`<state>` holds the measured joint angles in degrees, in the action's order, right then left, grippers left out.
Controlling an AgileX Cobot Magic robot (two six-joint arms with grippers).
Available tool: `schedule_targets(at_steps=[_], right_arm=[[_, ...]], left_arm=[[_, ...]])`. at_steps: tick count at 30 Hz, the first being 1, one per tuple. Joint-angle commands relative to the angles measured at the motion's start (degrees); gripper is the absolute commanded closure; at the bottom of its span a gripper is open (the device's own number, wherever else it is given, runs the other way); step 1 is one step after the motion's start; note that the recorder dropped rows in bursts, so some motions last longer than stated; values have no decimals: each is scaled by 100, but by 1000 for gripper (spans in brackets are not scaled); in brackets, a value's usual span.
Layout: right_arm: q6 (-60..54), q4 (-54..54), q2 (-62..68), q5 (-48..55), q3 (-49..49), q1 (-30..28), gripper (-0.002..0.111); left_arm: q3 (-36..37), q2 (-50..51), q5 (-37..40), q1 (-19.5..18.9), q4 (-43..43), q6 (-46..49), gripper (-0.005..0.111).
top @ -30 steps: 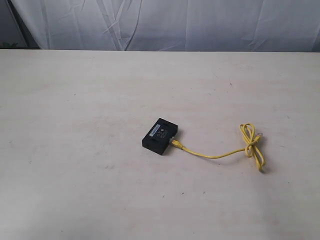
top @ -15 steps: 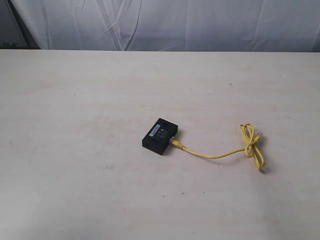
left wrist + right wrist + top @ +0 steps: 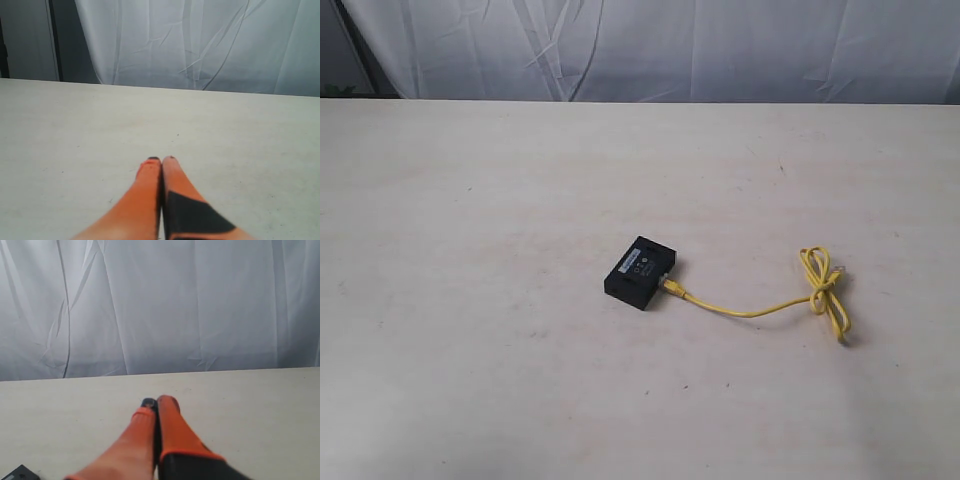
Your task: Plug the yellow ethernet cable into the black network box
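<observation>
The black network box [image 3: 642,272] lies flat near the middle of the table, a white label on its top. The yellow ethernet cable [image 3: 750,311] has one end at the box's right side, touching it, and runs right to a loose knotted bundle [image 3: 823,285]. Neither arm shows in the exterior view. My left gripper [image 3: 161,159] is shut, its orange fingers pressed together over bare table. My right gripper [image 3: 157,402] is shut too, with nothing between its fingers. A corner of the black network box [image 3: 19,473] shows at the edge of the right wrist view.
The pale table [image 3: 470,200] stretches wide on all sides of the box. A white curtain [image 3: 670,50] hangs behind the table's far edge.
</observation>
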<state>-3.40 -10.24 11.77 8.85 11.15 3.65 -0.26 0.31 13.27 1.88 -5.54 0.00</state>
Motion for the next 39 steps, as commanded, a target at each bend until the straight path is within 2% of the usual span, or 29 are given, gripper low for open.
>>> schedule_targets(at_steps=[1,8,15,39], right_arm=[[99,222,-523,-37,-508,-32,109],[340,378,-1155,3,-1115,-32,109],[340,743,-1177,801,-1115,-32,109],[340,721,-1177,856,-1115,-32,109]], left_arm=[[26,-31,-46,-22,23,0,107],[26,-31,-46,-22,23,0,107],[26,-31,-49,-22,33,0,107],[26,-31,-49,-22,285,37,107]])
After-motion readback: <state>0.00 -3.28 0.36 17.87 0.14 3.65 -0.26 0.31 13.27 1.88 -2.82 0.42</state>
